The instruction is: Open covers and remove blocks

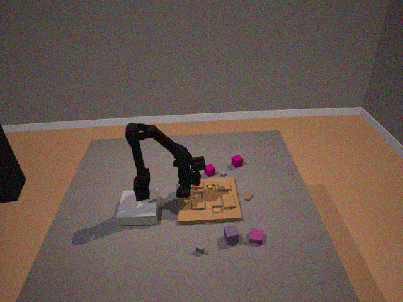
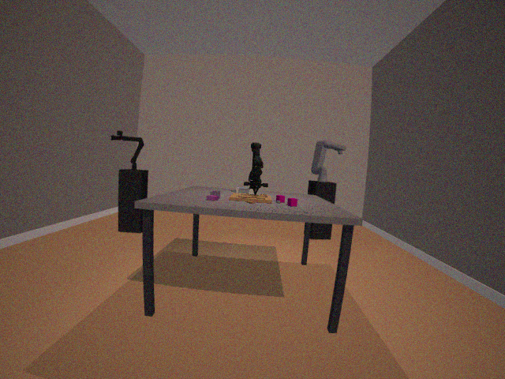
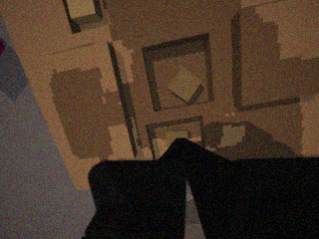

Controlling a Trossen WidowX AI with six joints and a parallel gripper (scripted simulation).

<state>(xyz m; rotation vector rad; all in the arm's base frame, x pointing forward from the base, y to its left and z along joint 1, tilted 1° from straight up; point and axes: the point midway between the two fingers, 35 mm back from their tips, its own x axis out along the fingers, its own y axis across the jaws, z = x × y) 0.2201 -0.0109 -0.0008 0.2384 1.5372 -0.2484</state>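
The tan puzzle board [image 1: 208,219] [image 2: 249,199] lies on the table. A pale block [image 3: 185,84] [image 1: 196,196] sits turned in a square open well. Another pale block [image 3: 84,7] [image 1: 210,187] shows in a well further out, and one more [image 1: 216,210] in a well toward the board's front edge. My gripper [image 3: 179,142] [image 2: 256,193] is shut and empty, its tips low over the board's near-arm side, beside a smaller well [image 3: 174,120] that they partly hide. A raised cover [image 1: 198,203] lies beside the turned block's well; another cover [image 1: 228,201] lies further right.
A white box [image 1: 138,207] stands left of the board. Magenta cubes [image 1: 210,170] [image 1: 237,161] stand behind it. A purple cube [image 1: 231,235] and a pinkish block [image 1: 256,236] lie in front. A small orange piece [image 1: 248,196] lies to the right, a grey bit [image 1: 199,250] in front.
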